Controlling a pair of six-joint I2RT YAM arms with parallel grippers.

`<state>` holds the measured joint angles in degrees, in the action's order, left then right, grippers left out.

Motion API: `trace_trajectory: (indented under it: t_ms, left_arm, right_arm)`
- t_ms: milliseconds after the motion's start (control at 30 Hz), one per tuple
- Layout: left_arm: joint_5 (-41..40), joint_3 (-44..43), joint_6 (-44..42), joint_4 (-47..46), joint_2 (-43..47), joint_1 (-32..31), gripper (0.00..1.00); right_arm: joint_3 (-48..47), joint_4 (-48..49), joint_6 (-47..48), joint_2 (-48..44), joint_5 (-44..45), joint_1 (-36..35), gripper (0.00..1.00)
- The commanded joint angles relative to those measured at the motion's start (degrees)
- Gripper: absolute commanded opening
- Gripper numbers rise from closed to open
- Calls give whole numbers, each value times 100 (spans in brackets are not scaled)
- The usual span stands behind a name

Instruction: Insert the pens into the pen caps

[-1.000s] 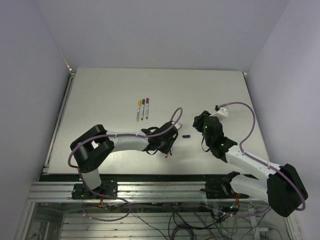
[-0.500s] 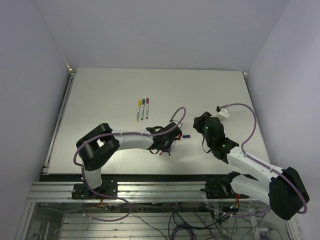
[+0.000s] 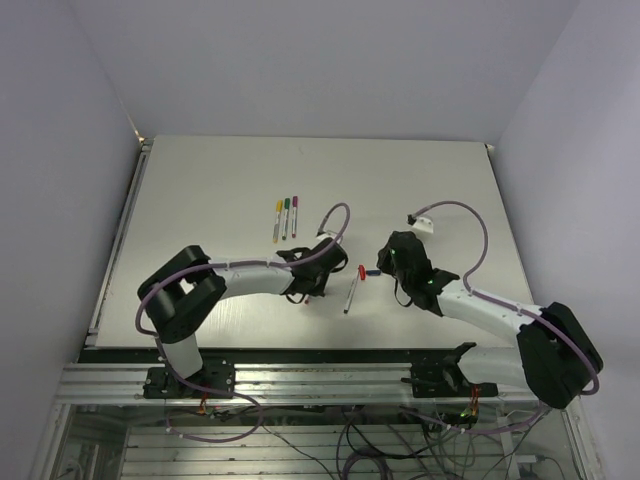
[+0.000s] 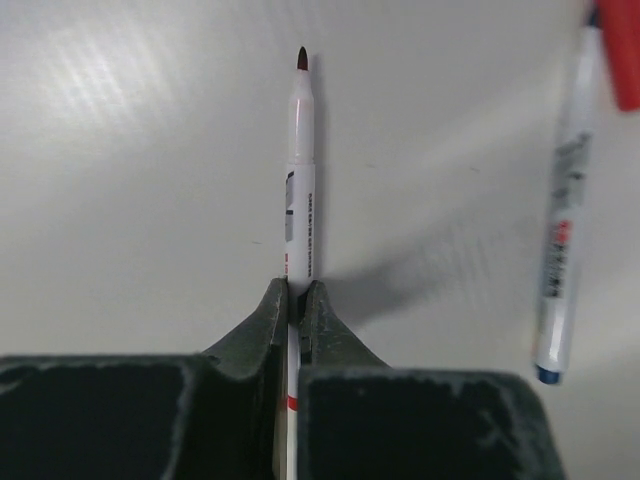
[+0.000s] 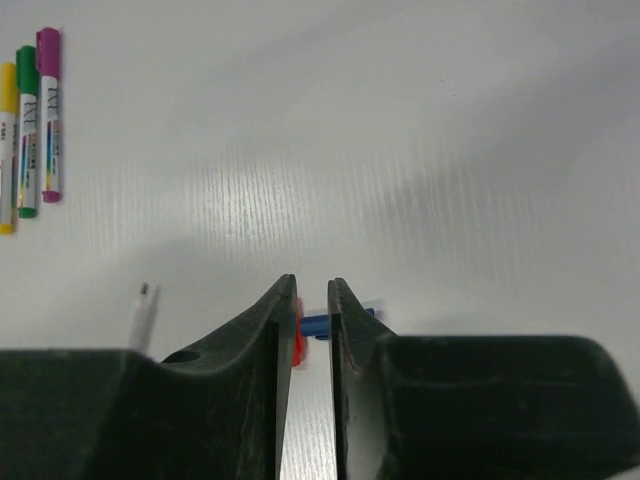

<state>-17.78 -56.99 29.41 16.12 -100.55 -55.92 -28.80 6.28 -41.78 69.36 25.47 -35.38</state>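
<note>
My left gripper (image 4: 297,290) (image 3: 312,285) is shut on a silvery-white pen (image 4: 301,190), whose dark red tip points away over the table. To its right a pen with a blue end (image 4: 560,240) (image 3: 350,293) lies flat, and a red cap (image 4: 622,60) (image 3: 361,271) sits at its far end. Whether that cap is on the pen I cannot tell. My right gripper (image 5: 311,285) (image 3: 384,267) hovers low with a narrow gap between its jaws. The blue cap (image 5: 316,324) (image 3: 372,271) lies crosswise just past its tips. The red cap (image 5: 298,340) is beside the left finger.
Three capped pens, yellow (image 3: 278,222), green (image 3: 286,217) and purple (image 3: 294,215), lie side by side farther back on the white table (image 3: 220,180). They also show in the right wrist view as the yellow (image 5: 8,100), green (image 5: 26,80) and purple (image 5: 47,60) pens.
My left gripper has closed on the red-tipped pen and drawn back left, uncovering the blue-ended pen and red cap. My right gripper has slid left to the blue cap, jaws narrowing.
</note>
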Motion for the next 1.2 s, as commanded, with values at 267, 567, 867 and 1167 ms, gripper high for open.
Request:
trace_trajectory:
  t_ms: [267,567,867,1167]
  left_arm:
    - [-123,-118,-188,-607,399,532,7]
    - [279,235,-200,-1122,694,881,7]
    - [196,280,-264,-1144,849,1044,7]
    - [334,303,-210,-1209,797,1107,7]
  right_arm:
    - [-555,44,518,805,-590,-34,14]
    - [-862,-126,801,1368,-1120,-126,20]
    - [-908,-313,733,1545,-992,-241,22]
    - [-1003,-562,778,1768,-719,-287,22]
